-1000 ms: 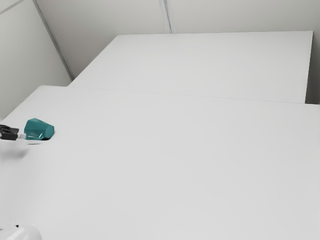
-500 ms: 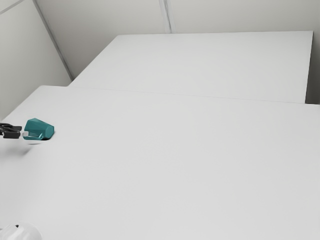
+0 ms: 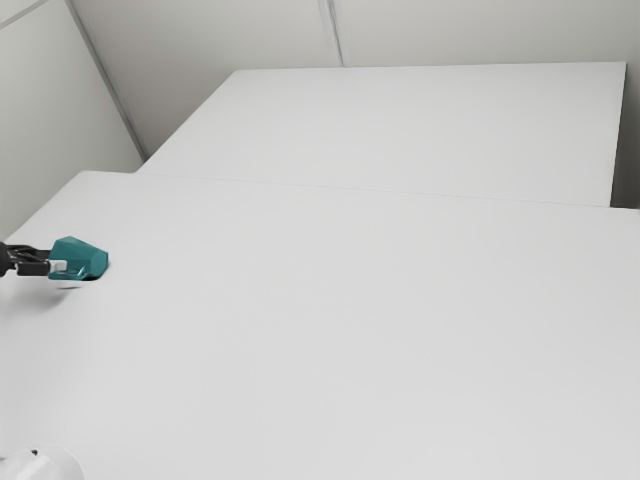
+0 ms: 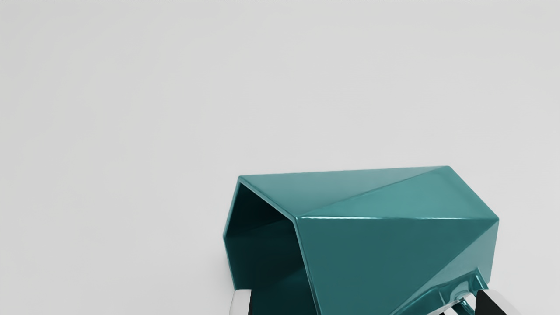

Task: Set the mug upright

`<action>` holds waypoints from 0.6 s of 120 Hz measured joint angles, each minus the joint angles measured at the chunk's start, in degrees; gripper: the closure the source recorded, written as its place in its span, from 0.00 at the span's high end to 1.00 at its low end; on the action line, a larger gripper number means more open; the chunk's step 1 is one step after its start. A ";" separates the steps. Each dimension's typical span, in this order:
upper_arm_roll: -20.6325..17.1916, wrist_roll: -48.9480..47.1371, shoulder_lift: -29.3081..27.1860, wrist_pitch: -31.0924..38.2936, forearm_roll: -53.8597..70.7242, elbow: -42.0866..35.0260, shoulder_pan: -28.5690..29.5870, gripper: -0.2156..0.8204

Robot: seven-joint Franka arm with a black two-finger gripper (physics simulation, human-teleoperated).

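With my claw [image 4: 365, 291] set wide, treat the mug [image 4: 385, 245], on its side on the table [image 3: 350, 320] just ahead, as probably light, rigid and slick, and grip firmly at the handle [image 4: 428, 299], near one fingertip.

Mug [image 4: 376, 253] blocking the claw [image 3: 59, 266], handle [image 4: 426, 298] too — room above
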 joint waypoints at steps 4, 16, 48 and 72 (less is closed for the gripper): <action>-0.16 0.03 0.17 -0.01 0.01 0.20 -0.05 0.73; -0.47 0.09 0.33 -0.03 -0.03 0.27 -0.17 0.70; -0.85 0.18 0.41 0.37 -0.06 -0.15 -0.45 0.55; -0.96 0.23 0.48 0.72 -0.08 -0.30 -0.89 0.42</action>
